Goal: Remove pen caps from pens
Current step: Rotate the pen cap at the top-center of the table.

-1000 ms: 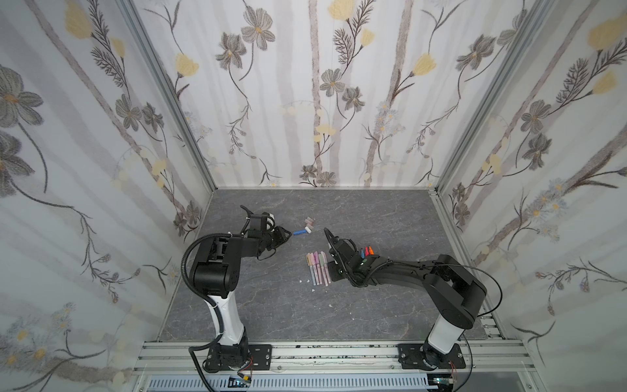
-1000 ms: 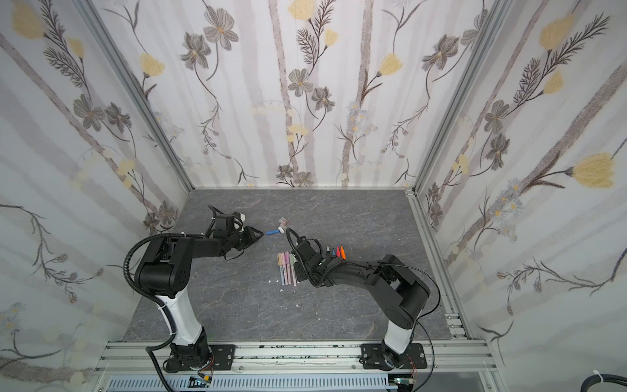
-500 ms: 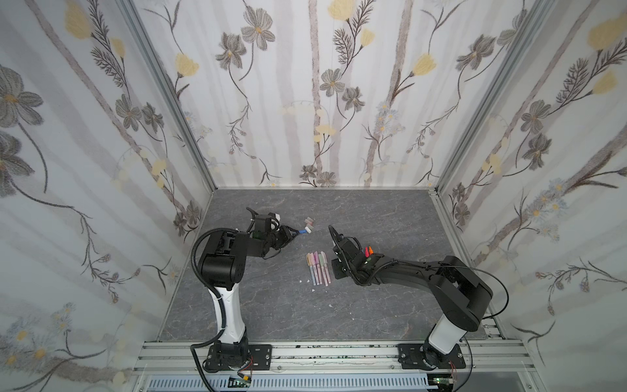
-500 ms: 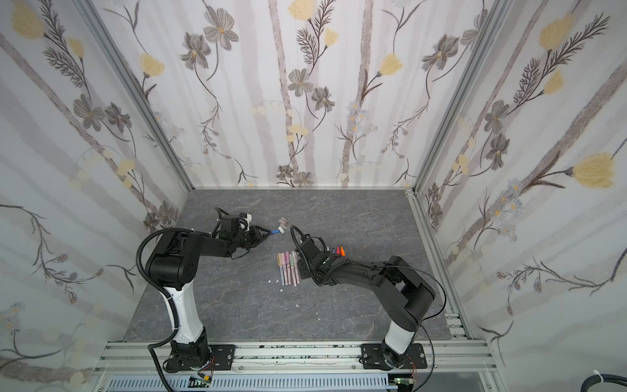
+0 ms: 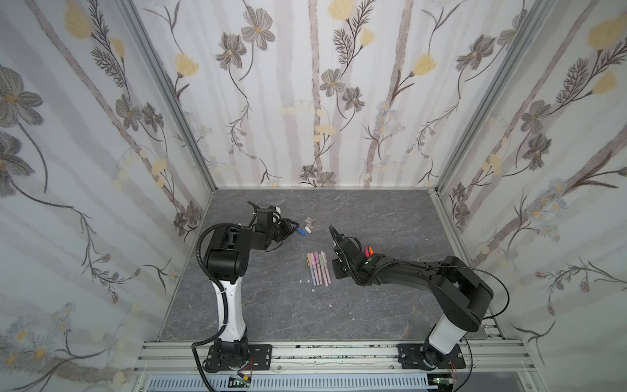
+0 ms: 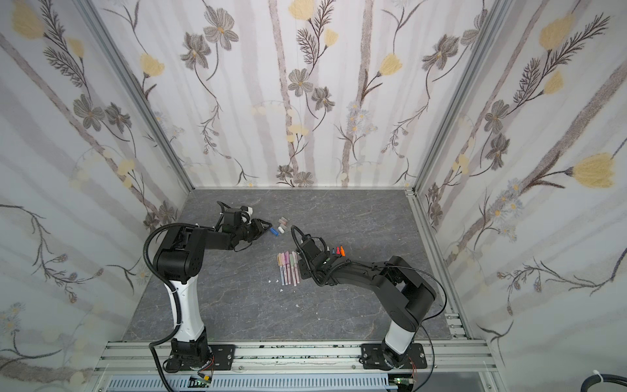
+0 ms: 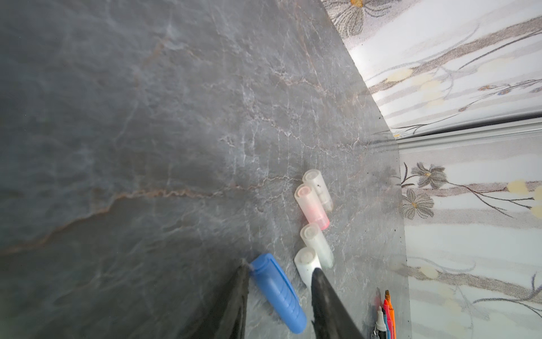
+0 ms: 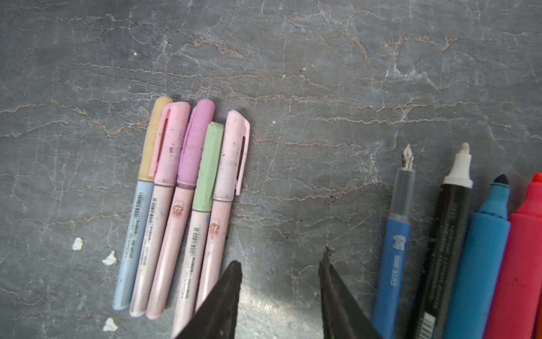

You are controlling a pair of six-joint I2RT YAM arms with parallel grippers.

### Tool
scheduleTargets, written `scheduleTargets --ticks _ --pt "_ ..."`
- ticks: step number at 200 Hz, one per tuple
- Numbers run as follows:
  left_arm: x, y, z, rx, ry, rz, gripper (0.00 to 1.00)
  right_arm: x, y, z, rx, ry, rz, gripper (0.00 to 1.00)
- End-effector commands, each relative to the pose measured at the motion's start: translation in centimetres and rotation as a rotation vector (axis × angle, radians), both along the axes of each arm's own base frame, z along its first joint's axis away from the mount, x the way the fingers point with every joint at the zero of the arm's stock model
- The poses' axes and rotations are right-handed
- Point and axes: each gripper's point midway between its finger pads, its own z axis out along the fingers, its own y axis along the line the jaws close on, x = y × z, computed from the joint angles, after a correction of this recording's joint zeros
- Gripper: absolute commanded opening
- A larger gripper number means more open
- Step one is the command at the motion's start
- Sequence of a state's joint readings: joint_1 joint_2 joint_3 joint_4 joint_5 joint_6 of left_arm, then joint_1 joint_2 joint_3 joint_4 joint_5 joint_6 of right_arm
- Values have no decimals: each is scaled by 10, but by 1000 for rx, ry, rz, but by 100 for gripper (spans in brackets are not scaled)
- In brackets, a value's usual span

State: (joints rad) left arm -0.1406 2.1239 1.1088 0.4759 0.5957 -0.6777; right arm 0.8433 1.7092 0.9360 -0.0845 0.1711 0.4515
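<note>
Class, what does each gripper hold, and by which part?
Nothing is held. The blue cap lies between the open jaws of the left gripper; the right gripper is open and empty.

Worktop (image 5: 373, 210): dark grey, stone-patterned with pale and rust-coloured veins. It runs under the left jaws and the right jaws and on to the walls.

Debris: small white specks (image 8: 77, 243) lie on the worktop to the left of the right jaws, apart from them. A lone speck (image 5: 330, 306) lies nearer the front than those jaws.

Enclosure: pale floral wallpaper (image 5: 305, 101) covers three sides, well beyond both sets of jaws. Aluminium posts (image 5: 169, 95) stand at the two rear corners.

Front edge: an aluminium rail (image 5: 322, 353) with a slotted strip (image 5: 288, 385) below it, both well in front of the jaws. A black cable (image 6: 604, 383) shows at the corner in a top view.
</note>
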Motion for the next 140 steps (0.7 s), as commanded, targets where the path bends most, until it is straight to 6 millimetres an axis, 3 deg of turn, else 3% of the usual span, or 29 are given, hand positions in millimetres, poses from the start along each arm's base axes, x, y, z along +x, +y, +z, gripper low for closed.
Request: scheduleTargets --ticks 1,74,140 --pt "-3 2 -12 14 42 12 39 3 -1 3 -3 -21 -8 44" --pt "-25 5 -16 22 62 2 39 5 -2 2 -5 -22 -11 44" --pt "-13 -2 -23 -3 63 2 39 5 -2 6 -8 -25 -5 44"
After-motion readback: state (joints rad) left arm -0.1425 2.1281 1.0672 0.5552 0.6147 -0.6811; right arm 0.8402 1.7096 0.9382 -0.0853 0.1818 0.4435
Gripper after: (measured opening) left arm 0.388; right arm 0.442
